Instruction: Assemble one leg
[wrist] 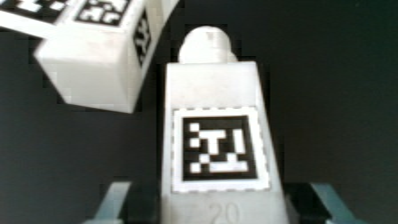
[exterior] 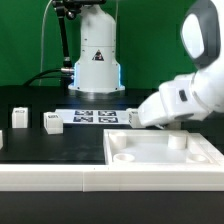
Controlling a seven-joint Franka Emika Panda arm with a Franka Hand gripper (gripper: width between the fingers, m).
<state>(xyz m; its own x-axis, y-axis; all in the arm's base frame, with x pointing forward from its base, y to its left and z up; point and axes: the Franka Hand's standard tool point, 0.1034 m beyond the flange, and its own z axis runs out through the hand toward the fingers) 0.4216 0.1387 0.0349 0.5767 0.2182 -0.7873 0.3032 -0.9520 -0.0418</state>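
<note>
Standing at the exterior view's left on the black table (exterior: 30, 145) are a small white block (exterior: 20, 117) and a second block (exterior: 52, 122), apart from each other. The marker board (exterior: 95, 117) lies mid-table, and a large white panel (exterior: 150, 158) fills the front right. In the wrist view the leg (wrist: 214, 130) lies between the gripper (wrist: 217, 200) fingers (wrist: 121, 200). They are closed, clamping it. A tagged block (wrist: 89, 55) lies just beside the leg.

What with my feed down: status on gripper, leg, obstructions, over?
Gripper closed, clamped on the leg. Second leg right beside its pegged end, contact unclear. Nothing else in the way.
</note>
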